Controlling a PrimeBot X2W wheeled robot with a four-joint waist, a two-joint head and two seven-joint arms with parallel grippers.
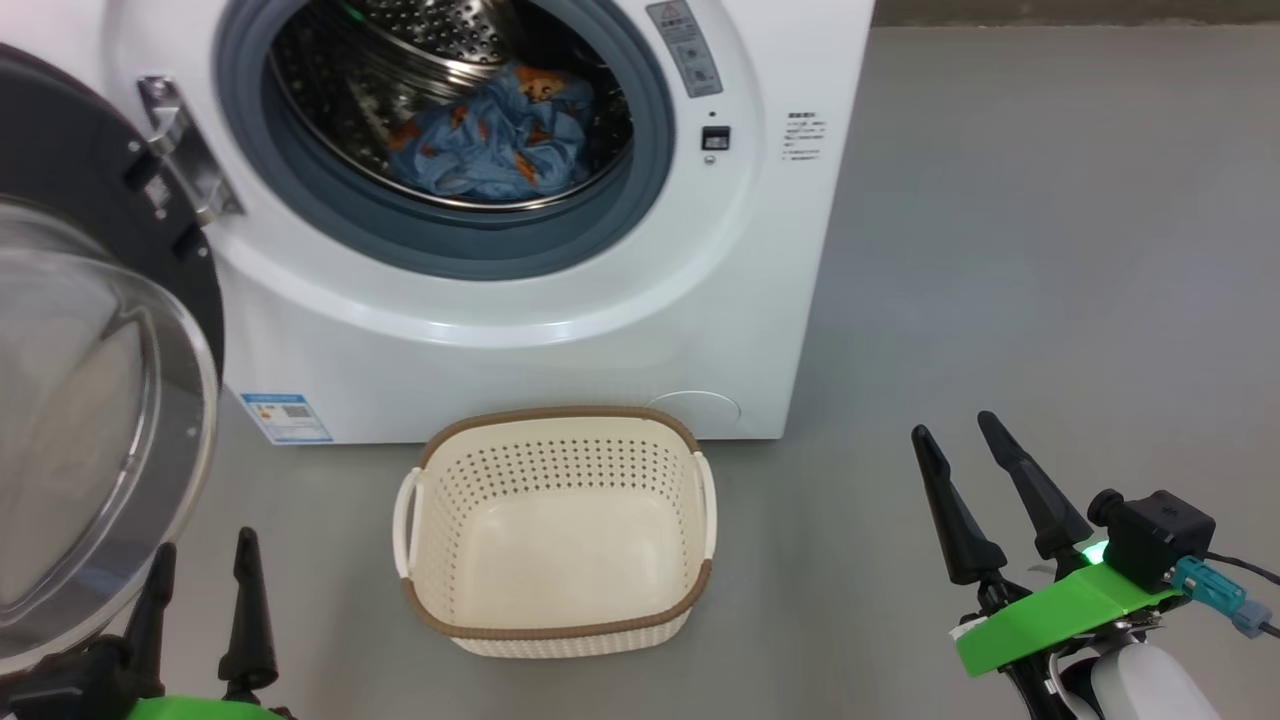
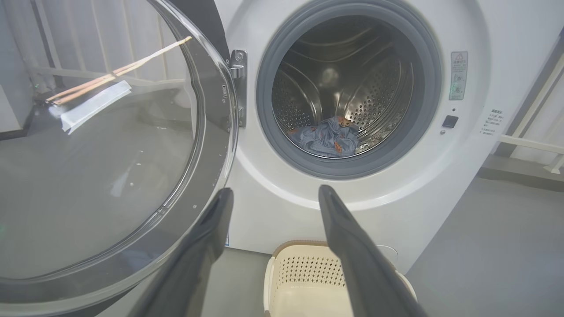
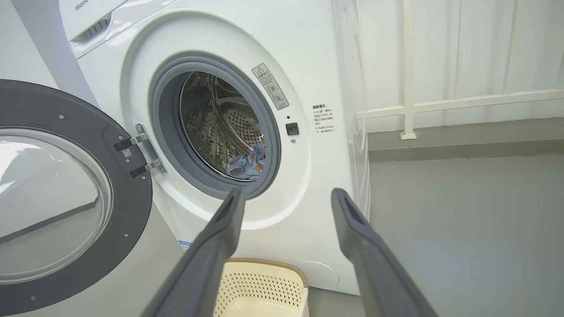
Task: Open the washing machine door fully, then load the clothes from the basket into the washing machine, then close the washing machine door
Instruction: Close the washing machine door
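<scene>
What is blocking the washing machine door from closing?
Nothing visible. The clothes lie inside the drum, the basket sits on the floor, lower than the washing machine door, and the left gripper and right gripper hang open, holding nothing.

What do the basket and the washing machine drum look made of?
The basket looks like moulded cream plastic, matte, with punched holes and a brown woven-look rim. The washing machine drum is apparently stainless steel, going by its bright reflections and perforated wall.
</scene>
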